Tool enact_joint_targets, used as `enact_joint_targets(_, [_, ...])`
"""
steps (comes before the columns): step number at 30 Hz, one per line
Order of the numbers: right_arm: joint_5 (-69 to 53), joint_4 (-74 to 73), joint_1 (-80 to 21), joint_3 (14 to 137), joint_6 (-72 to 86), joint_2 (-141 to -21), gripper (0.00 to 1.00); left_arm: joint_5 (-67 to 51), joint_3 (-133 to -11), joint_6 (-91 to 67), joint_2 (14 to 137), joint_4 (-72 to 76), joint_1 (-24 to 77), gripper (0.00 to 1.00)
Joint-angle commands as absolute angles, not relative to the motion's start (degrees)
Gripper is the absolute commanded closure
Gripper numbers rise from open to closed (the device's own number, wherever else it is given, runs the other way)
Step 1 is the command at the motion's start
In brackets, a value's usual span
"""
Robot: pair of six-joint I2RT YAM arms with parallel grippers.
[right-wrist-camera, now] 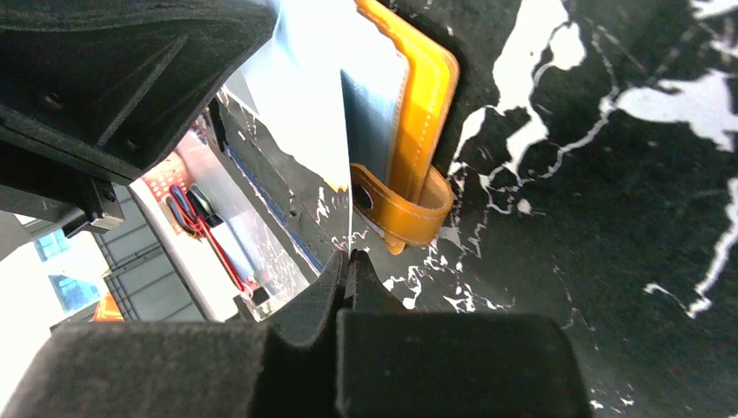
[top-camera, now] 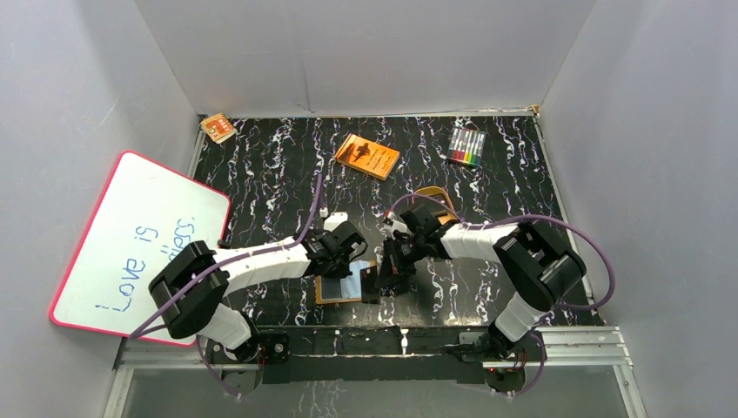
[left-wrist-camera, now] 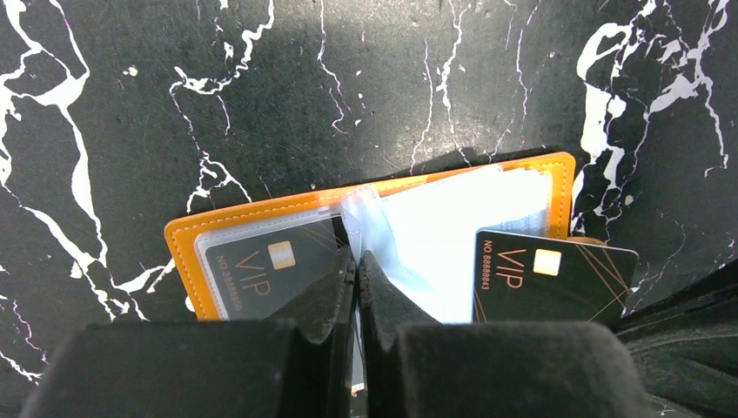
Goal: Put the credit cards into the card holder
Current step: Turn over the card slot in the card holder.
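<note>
We see the card holder [left-wrist-camera: 183,261] lying open on the counter [left-wrist-camera: 261,87], near its front edge. Our left end effector [left-wrist-camera: 357,266] is pinched closed on the holder's clear inner leaf. 1 credit card [left-wrist-camera: 261,274] sits in the left pocket. The right end effector [right-wrist-camera: 346,261] is clamped on a 2nd credit card [left-wrist-camera: 548,279] at the holder's right edge.
</note>
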State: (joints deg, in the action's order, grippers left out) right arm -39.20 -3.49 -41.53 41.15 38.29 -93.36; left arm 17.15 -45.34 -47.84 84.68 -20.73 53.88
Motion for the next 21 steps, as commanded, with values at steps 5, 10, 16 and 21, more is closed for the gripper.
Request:
enact_joint_targets(5, [-40.46, -1.77, -43.98, 46.05, 36.98, -97.28, 1.0, 17.2, -44.83, -48.29, 82.08, -20.53, 53.61, 1.0])
enact_joint_targets(10, [-40.52, -0.83, -44.68, 47.1, 37.65, -97.78, 1.0, 17.08, -45.67, -48.13, 80.77, -21.23, 53.53, 0.94])
enact_joint_targets(16, [-40.57, 0.48, -44.76, 47.29, 39.11, -97.45, 1.0, 16.92, -47.97, -47.64, 78.09, -23.63, 53.44, 0.58])
enact_joint_targets(21, [-40.56, 1.98, -44.82, 47.54, 40.46, -97.04, 1.0, 17.49, -49.46, -47.36, 75.0, -26.2, 53.36, 0.47])
